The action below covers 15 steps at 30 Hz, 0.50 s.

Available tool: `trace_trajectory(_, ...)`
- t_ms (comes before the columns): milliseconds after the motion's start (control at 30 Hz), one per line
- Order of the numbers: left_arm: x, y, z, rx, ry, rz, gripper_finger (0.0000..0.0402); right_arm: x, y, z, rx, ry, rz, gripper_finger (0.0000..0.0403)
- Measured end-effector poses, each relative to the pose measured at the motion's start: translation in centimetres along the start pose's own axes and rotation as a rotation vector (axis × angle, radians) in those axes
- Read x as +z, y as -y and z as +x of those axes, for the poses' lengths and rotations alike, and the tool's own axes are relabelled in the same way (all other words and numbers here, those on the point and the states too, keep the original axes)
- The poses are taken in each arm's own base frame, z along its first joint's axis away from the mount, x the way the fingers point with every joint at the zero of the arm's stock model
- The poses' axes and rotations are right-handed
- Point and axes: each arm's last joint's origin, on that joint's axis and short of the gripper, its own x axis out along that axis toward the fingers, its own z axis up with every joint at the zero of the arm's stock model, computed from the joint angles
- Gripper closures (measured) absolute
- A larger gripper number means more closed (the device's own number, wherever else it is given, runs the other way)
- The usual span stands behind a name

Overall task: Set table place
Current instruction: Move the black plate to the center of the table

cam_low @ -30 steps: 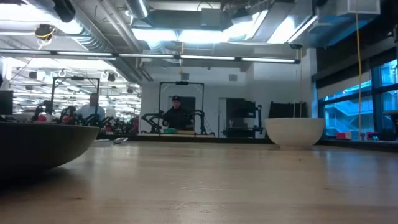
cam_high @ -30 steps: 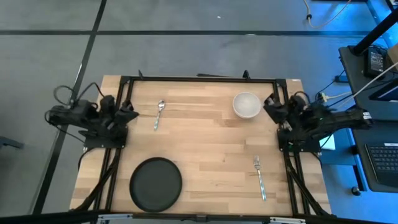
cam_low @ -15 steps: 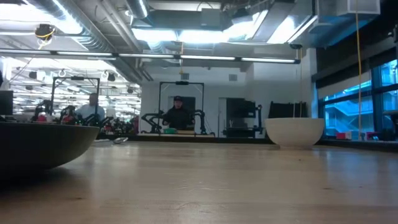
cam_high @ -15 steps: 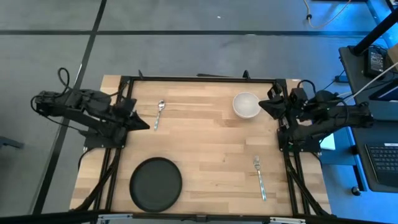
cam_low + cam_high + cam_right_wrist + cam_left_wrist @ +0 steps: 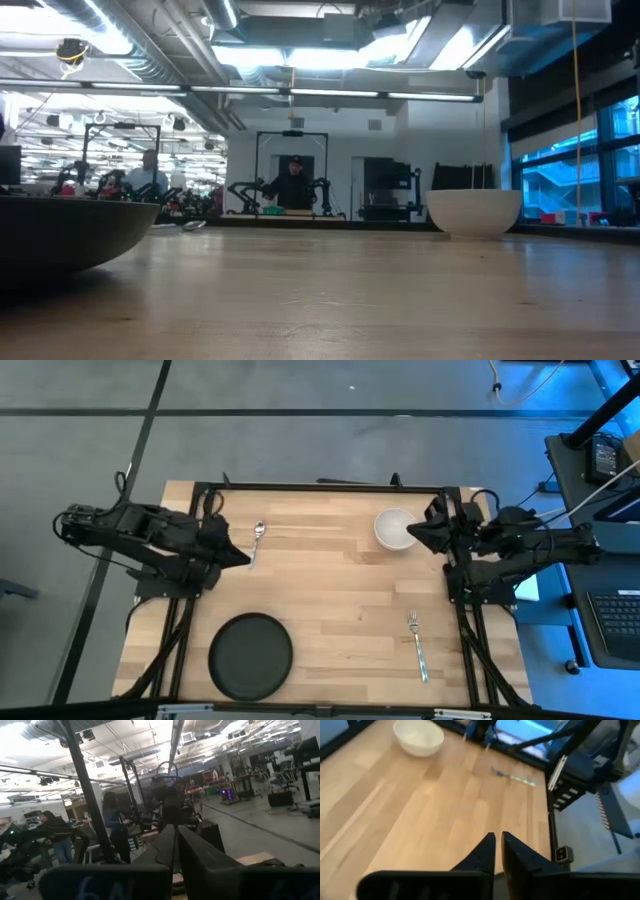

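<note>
On the pale wood table (image 5: pixel 330 585) lie a black plate (image 5: pixel 250 654) near the near left corner, a silver spoon (image 5: pixel 256 543) at the far left, a white bowl (image 5: pixel 394 528) at the far right and a silver fork (image 5: pixel 417 645) near the right. My left gripper (image 5: pixel 240 556) is shut, reaching in over the left edge just left of the spoon's handle. My right gripper (image 5: pixel 413 532) is shut, high above the bowl's right rim; in the right wrist view (image 5: pixel 175 832) it points out into the room. In the left wrist view the shut fingers (image 5: pixel 498 842) face the bowl (image 5: pixel 418 736) and fork (image 5: pixel 512 776).
A black metal frame (image 5: pixel 320 487) runs along the table's far edge and down both sides. The middle of the tabletop is bare wood. In the low view the plate's rim (image 5: pixel 70 235) looms at the left and the bowl (image 5: pixel 474 211) stands at the right; people show in the room behind.
My left arm has stretched out from its folded pose at the left edge toward the table's right, its gripper now beside the spoon. My right gripper has moved toward the table's left, high above the bowl's right rim. No dish has moved.
</note>
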Motion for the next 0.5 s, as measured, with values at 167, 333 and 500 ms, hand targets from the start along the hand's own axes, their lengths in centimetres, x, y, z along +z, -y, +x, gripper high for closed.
trace_trajectory(167, -0.2, 0.1, 1.4, 0.035, -0.066, -0.004, 0.0333, -0.7, 0.2, 0.8, -0.054, -0.02, 0.007, 0.0344)
trace_trajectory(333, -0.5, 0.7, 3.0, -0.004, -0.166, -0.023, 0.0325, -1.8, 0.5, 1.7, -0.091, -0.069, 0.005, 0.0308)
trace_trajectory(500, -1.8, 1.1, 5.1, 0.022, -0.375, -0.049, 0.0328, -3.7, 0.8, 3.1, -0.127, -0.164, 0.06, 0.0279)
